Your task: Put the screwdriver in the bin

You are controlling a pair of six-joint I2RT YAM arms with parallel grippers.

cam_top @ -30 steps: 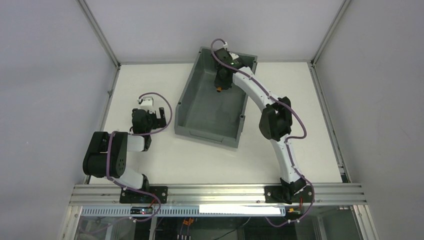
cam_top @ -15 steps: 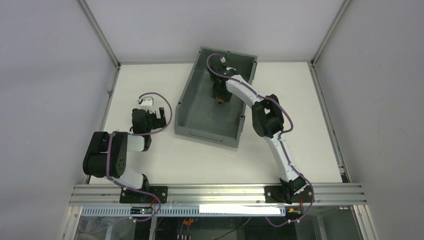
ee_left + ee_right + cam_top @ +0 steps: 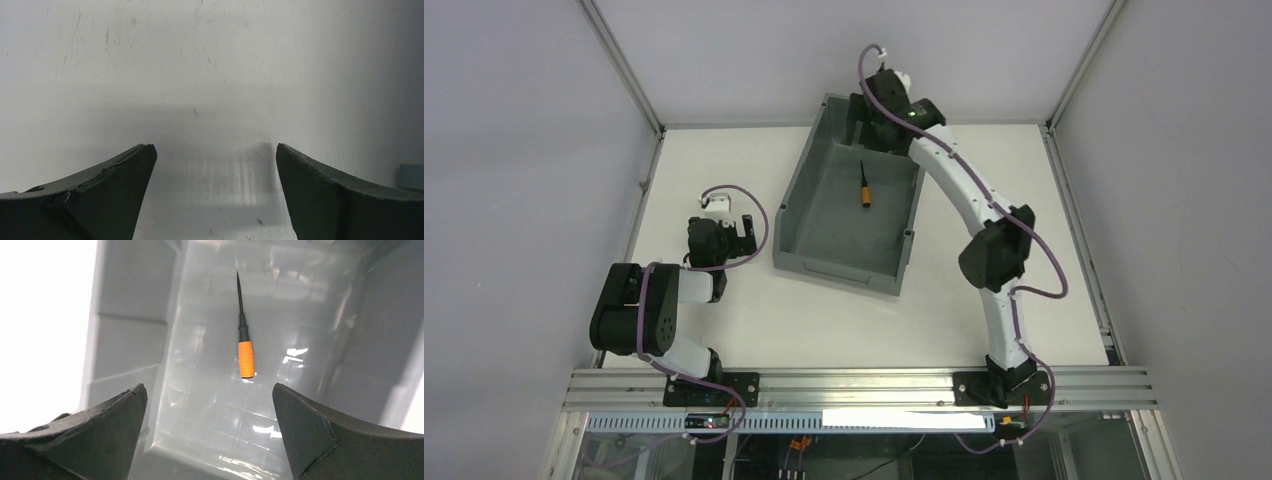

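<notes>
Looking down from the right gripper (image 3: 208, 390), fingers spread and empty, above the far wall of the bin (image 3: 796, 215): screwdriver (image 3: 865, 186) loose on its floor just nearward, long axis near-far, orange handle near. Spread too, well apart at left: the left gripper (image 3: 215, 147).

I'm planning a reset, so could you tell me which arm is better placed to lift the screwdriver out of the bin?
Right, probably: the right claw, open, hangs over the bin with the screwdriver below it; the left claw sits over the table, off to the bin's side.
</notes>
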